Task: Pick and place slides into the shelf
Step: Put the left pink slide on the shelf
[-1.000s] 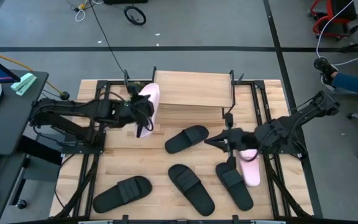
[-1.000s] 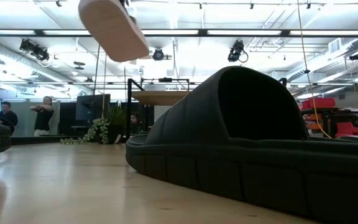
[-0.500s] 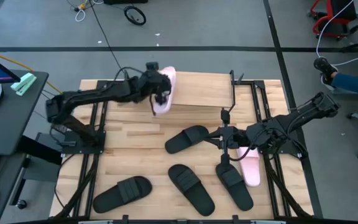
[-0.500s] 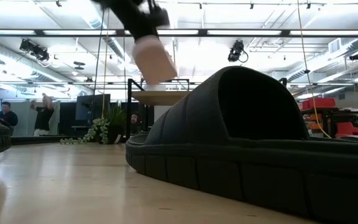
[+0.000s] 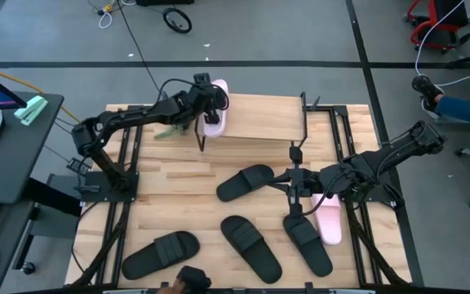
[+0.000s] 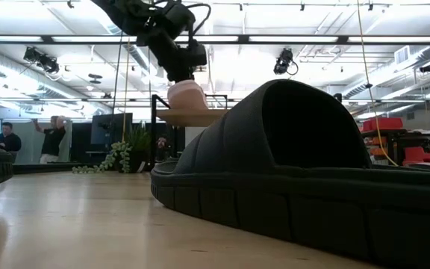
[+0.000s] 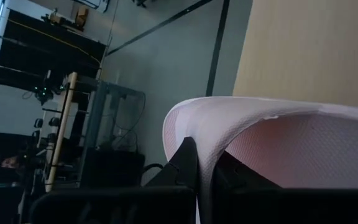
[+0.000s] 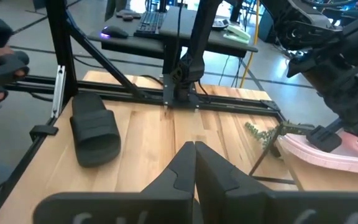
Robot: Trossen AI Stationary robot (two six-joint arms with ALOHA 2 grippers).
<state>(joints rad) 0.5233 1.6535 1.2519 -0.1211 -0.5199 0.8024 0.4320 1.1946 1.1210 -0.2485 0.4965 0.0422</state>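
The shelf [image 5: 259,118] is the landmark here: a pale, smooth wooden plank top on thin black wire legs, sitting at the far middle of the butcher-block surface [image 5: 170,196]. The left end effector [image 5: 206,102] is up at the shelf's left end, clamped on the edge of a pale pink slide [image 5: 214,114], which lies on the plank at that end. In the left wrist view the dark fingers [image 7: 188,165] pinch the thin pink rim [image 7: 260,130], and the inside of the slide looks finely pebbled. From table height the same pink slide [image 6: 187,97] sits on the plank edge [image 6: 192,117] with the end effector [image 6: 179,60] right above it.

In front of the shelf, a matte black slide [image 5: 246,182] with a wide ribbed strap lies angled on the surface. The right end effector [image 5: 294,184] hovers just to its right, fingers pressed together around nothing, as the right wrist view shows [image 8: 194,165].

Nearer the front edge there are three more black slides: one left [image 5: 160,253], one middle [image 5: 251,248], one right [image 5: 307,243]. The second pink slide [image 5: 328,222] lies beside that right one, partly under the right arm.
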